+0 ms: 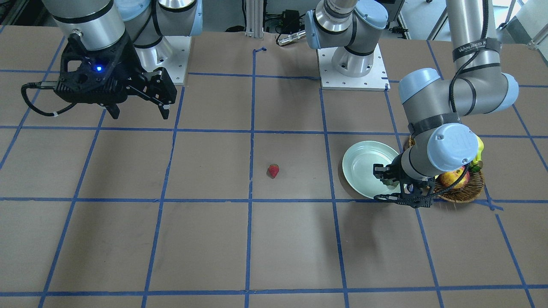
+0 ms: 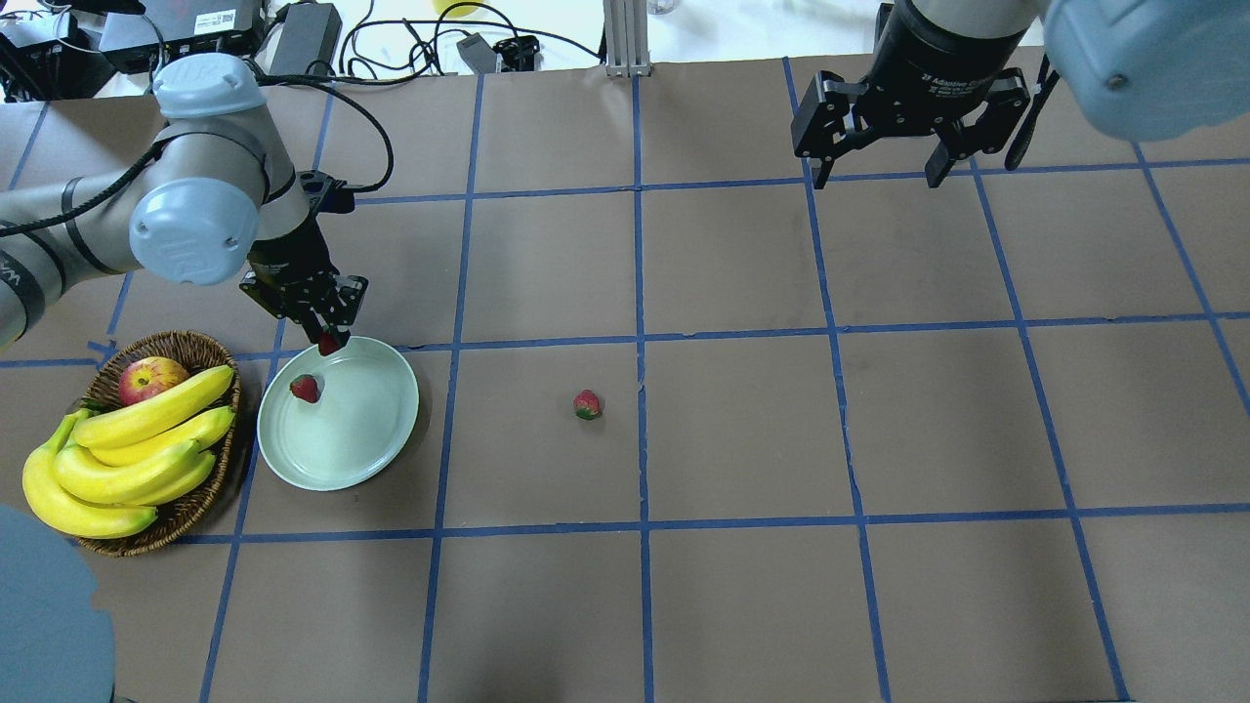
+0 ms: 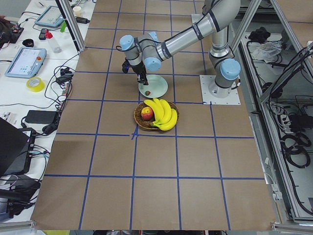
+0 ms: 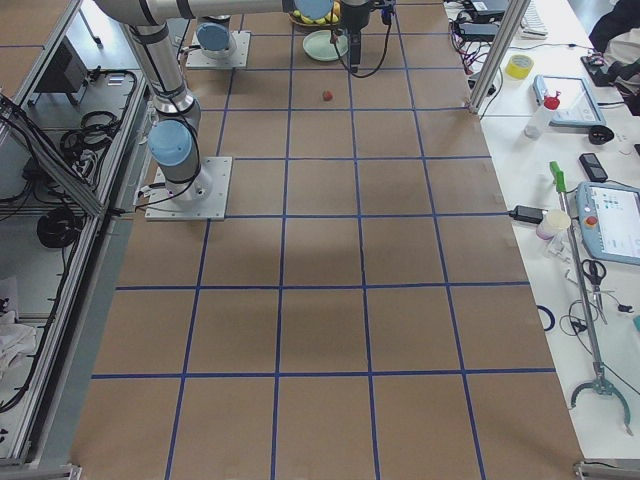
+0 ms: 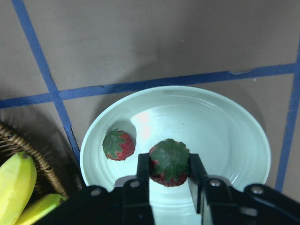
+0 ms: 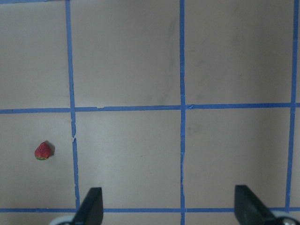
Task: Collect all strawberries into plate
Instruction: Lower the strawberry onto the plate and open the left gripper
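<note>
Strawberries: the first strawberry (image 5: 118,144) lies inside the plate (image 2: 361,439), on the side facing the wicker basket (image 2: 181,338). The second strawberry (image 5: 169,161) is clamped between the left fingers (image 5: 143,172) with its green cap toward the wrist, held over the plate's interior close to the rim. The third strawberry (image 2: 587,404) lies on bare worktop (image 2: 742,605), well apart from the plate and nearer the worktop's middle. The plate sits in the worktop's left half, just beside the basket. The right fingers (image 6: 91,208) are spread wide, empty, and raised over the right half. Assessment: the step in hand is release of the second strawberry, with one more to fetch after it. Recommended: shift slightly inward from the rim, clear of the first strawberry, and come low before parting the fingers. The rim is shallow, and a rounded berry dropped from height may roll or bounce out. Part the fingers evenly so neither side drags the berry sideways.
</note>
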Motion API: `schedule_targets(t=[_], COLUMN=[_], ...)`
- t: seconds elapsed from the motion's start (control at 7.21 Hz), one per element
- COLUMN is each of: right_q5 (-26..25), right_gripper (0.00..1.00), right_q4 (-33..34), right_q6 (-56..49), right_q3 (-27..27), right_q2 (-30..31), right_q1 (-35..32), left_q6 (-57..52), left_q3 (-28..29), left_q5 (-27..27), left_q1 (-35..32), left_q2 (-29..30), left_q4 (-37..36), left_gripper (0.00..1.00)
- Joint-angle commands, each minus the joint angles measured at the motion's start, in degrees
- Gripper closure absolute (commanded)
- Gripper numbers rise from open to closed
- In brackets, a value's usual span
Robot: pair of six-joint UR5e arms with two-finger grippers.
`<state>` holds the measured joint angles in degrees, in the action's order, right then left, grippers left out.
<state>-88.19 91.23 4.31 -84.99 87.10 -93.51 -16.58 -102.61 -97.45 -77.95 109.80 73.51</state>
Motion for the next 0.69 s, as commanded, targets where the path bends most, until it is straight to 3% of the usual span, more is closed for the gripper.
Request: schedule_targets(t=[0.0,0.14,0.56], right_q5=[-0.1,0.0,0.0], right_gripper=[0.00,0.00,0.00], right_q4=[0.0,0.0,0.0], right_q6=[0.0,0.0,0.0], right_q3=[0.0,0.0,0.0], right_q2=[0.0,0.0,0.0], right_q1=[0.0,0.0,0.0], left_q6=[-0.1,0.3,1.4], left_q3=[-1.2,-1.3,-0.4], left_q5=[-0.1,-0.3,0.2], left_q1=[0.3,0.3,0.2], left_q2=[0.2,0.0,-0.6], left_q4=[0.0,0.0,-0.3], left_gripper=[0.81,0.01,0.00])
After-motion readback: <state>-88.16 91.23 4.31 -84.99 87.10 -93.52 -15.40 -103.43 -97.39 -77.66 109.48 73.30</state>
